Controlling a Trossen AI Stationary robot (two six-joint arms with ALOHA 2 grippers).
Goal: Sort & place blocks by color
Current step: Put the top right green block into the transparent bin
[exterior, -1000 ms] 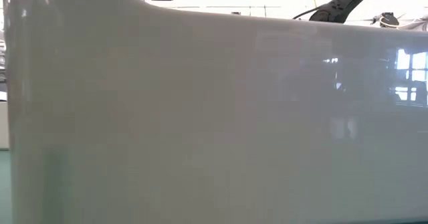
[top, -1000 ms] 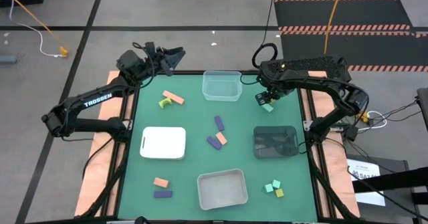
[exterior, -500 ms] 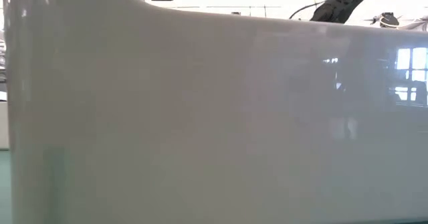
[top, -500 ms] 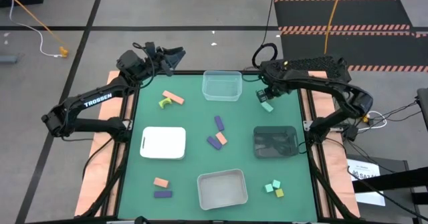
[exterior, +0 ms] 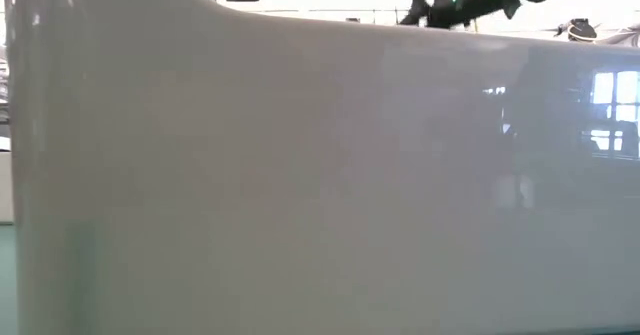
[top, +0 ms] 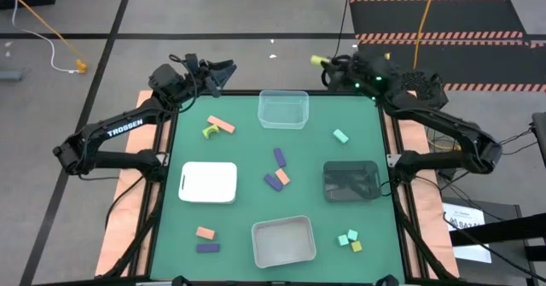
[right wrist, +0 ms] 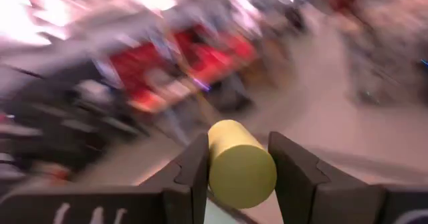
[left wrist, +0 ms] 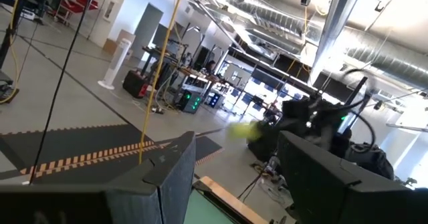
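My right gripper [top: 326,61] is raised beyond the table's far edge, right of the clear container [top: 283,108], and is shut on a yellow block [top: 317,61] [right wrist: 237,165]. A mint block [top: 340,136] lies flat on the green mat below it. Other blocks lie flat: salmon [top: 221,124] and yellow-green [top: 210,131] far left, two purple [top: 279,156] and a salmon [top: 282,177] in the middle, salmon [top: 205,232] and purple [top: 207,248] near left, mint [top: 348,236] and yellow [top: 357,246] near right. My left gripper [top: 220,69] [left wrist: 237,154] waits open above the far-left corner. My right gripper pinches the yellow block between its two fingers [right wrist: 192,174], which press on the block's opposite sides [right wrist: 217,167]. The fingers point roughly level, away over the table's far edge. The block is lifted clear, and one end of it sticks out past the fingertips.
A white tray [top: 208,183] sits at left, a dark container [top: 351,180] at right, a pale tray [top: 283,240] at the near edge. In the low view, a pale tray wall [exterior: 320,175] fills the picture; only the arms' tips show above it.
My right gripper has risen from low over the mat beside the mint block and swung toward the far edge, tipping from pointing down to about level. The yellow block now sits in it, lifted clear. The mint block has stayed on the mat.
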